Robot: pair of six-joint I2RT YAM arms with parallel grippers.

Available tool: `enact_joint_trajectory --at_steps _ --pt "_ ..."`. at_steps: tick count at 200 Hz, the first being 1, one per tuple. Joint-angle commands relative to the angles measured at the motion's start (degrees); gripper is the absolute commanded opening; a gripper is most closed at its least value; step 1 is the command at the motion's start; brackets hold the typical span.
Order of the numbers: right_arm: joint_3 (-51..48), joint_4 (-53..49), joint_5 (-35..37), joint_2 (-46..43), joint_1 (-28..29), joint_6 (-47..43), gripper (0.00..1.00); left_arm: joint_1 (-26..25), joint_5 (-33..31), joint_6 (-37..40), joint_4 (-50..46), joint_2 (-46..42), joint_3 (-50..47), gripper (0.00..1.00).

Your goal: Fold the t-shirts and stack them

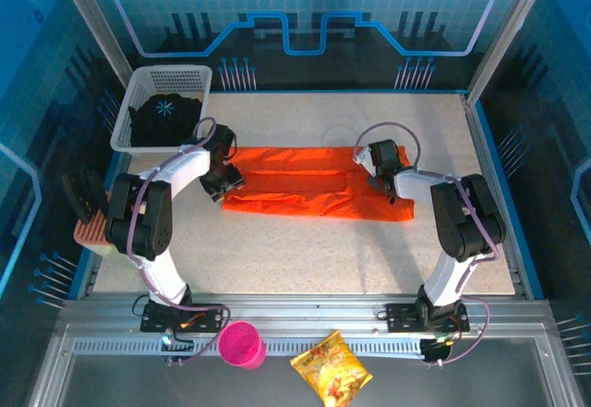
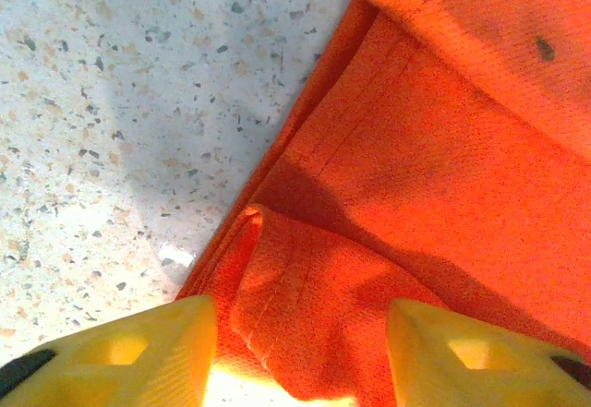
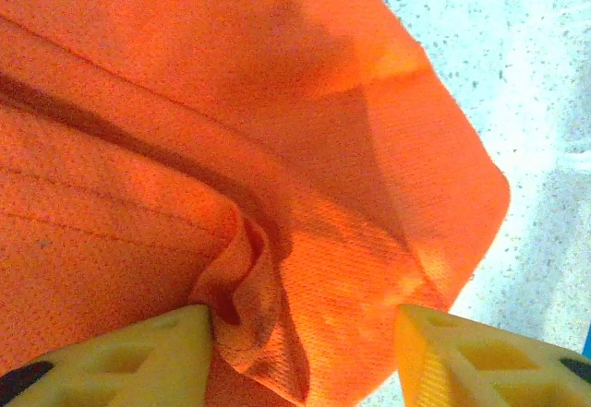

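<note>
Orange t-shirt (image 1: 314, 184) lay as a long folded strip across the middle of the bench (image 1: 305, 250). Left tool (image 1: 222, 184) sat at its left end and right tool (image 1: 379, 184) at its right end. Both had their fingers spread, cloth loose between them, nothing pinched. The hemmed edge ran diagonally past the left tool, bare bench beside it. Lots of free bench in front of the strip. Black t-shirt (image 1: 166, 116) sat in the white basket (image 1: 180, 77) at the far left corner, apart from the strip.

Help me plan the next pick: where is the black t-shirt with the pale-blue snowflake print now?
In the top view, the black cloth t-shirt lies inside the white plastic mesh basket at the table's far left corner.
</note>
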Motion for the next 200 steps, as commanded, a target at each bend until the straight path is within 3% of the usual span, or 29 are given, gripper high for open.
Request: enact_joint_trajectory --at_steps 1,14,34,59,92,115,140,158,200 --pt "0.7 2.4 0.4 -3.9 -0.9 5.5 0.58 0.4 -0.5 -1.0 0.4 -4.1 1.1 0.54" --pt "0.4 2.3 -0.4 -5.8 -0.9 7.1 0.59 0.4 1.2 -0.6 0.7 -5.9 0.4 0.52" --pt "-0.8 2.2 -1.9 -9.9 -0.9 9.5 0.59 0.2 2.9 0.6 -1.6 -9.5 -0.7 0.32" --pt "-2.3 1.9 -3.6 -16.4 -1.0 15.6 0.61 -0.1 4.0 2.4 -6.3 -14.3 -4.1 0.00" --pt "0.9 -9.4 -7.0 -21.9 -1.4 32.5 0.55 -1.6 10.6 3.9 -6.7 -15.0 -10.3 0.00" --pt "5.1 -20.2 -16.3 -21.5 -2.5 42.1 0.43 -4.9 10.7 4.0 -5.1 -10.8 -10.4 0.00" --pt "6.1 -24.1 -25.9 -20.3 -2.7 45.5 0.21 -7.0 9.2 2.6 -1.3 -6.5 -8.4 0.00" --pt "5.3 -24.8 -29.2 -19.7 -2.6 46.6 0.11 -7.0 7.4 1.6 0.0 -4.7 -6.0 0.00" --pt "2.5 -24.9 -29.3 -20.2 -2.4 47.0 0.07 -6.9 5.0 2.5 -0.2 0.0 -1.5 0.00"
